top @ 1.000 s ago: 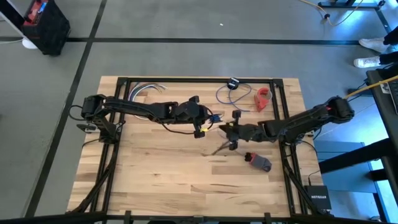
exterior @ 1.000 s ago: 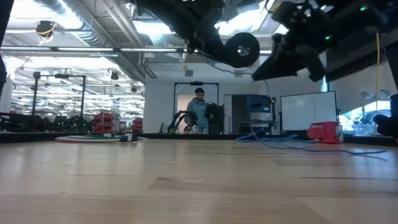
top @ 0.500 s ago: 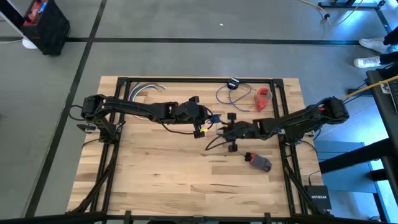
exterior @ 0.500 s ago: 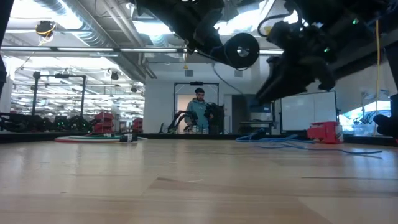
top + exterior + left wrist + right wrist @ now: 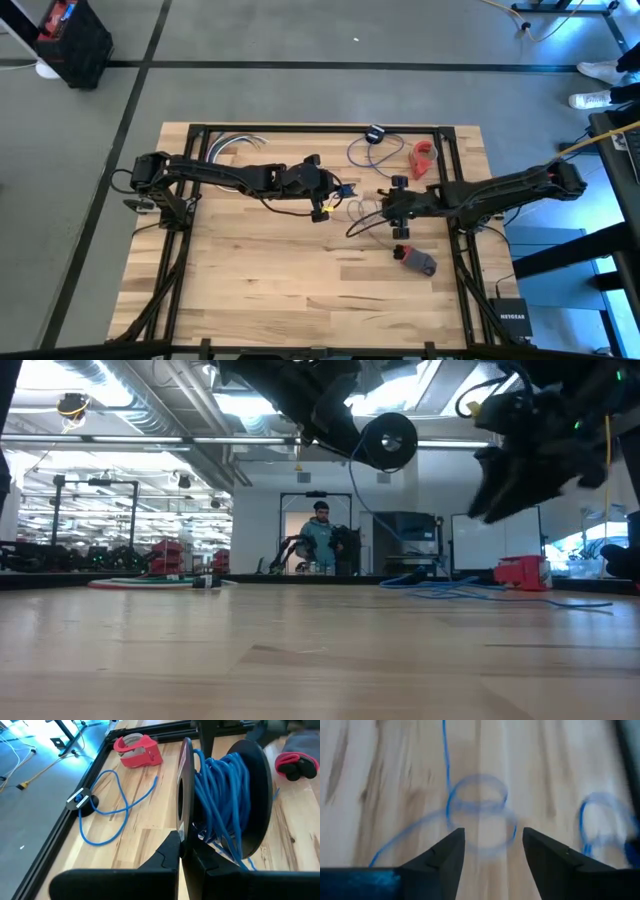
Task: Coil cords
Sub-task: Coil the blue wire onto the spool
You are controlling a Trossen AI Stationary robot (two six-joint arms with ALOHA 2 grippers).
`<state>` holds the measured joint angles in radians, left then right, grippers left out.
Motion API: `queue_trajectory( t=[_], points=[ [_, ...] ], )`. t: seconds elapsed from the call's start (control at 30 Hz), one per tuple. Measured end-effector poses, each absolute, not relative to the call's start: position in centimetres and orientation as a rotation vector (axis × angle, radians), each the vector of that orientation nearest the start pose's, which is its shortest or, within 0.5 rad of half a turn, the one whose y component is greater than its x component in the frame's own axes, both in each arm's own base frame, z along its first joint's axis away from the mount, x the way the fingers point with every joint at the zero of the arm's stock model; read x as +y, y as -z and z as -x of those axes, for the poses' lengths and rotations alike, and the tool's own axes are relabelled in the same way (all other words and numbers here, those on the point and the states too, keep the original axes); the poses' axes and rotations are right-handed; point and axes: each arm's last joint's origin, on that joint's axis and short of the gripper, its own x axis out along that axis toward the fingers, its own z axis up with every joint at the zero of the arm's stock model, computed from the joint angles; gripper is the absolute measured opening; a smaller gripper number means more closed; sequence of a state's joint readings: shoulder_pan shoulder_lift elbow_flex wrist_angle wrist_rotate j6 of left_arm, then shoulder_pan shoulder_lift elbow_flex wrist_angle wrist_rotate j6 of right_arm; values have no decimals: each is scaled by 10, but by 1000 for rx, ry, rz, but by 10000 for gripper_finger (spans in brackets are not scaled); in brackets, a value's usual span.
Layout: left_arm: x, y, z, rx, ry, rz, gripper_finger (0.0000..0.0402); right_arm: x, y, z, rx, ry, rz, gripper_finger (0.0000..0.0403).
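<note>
Your left gripper (image 5: 181,851) is clenched on the black spool (image 5: 225,805) at mid-table; your right gripper (image 5: 492,845), fingers spread and empty, hovers over slack blue cord (image 5: 480,812) just right of it; loose loops may tangle or slip off the spool.

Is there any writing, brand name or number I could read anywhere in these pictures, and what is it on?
"NETGEAR": pale lettering on the small black box beside the table's right front corner, in the high view; small, so the reading is not certain.
Red tape dispenser: no lettering shows.
Whiteboard in the room behind: nothing readable.
Black spool of blue cord: white label strips on its flange, too small to read.
</note>
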<state>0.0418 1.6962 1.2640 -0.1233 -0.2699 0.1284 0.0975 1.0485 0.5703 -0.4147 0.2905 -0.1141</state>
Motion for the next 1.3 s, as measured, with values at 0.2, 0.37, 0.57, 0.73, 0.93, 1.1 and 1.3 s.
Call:
queue_trajectory(
  t=[0.2, 0.37, 0.57, 0.73, 0.93, 1.1, 1.3],
  points=[
    [25, -268, -382, 555, -278, -173, 0, 9, -171, -195, 503, 195, 331, 204],
    [29, -272, -384, 502, -328, -142, 0, 11, -173, -199, 372, 162, 285, 204],
    [30, -277, -386, 451, -336, -134, 0, 11, -182, -205, 353, 195, 289, 204],
    [29, -290, -383, 449, -329, -151, 0, 5, -224, -204, 407, 359, 448, 204],
    [25, -294, -377, 504, -303, -214, 0, 2, -272, -196, 397, 368, 515, 204],
    [18, -289, -375, 561, -263, -278, 0, -11, -281, -197, 292, 194, 473, 204],
    [19, -288, -375, 567, -256, -306, 0, -34, -276, -214, 211, 11, 335, 204]
  ],
)
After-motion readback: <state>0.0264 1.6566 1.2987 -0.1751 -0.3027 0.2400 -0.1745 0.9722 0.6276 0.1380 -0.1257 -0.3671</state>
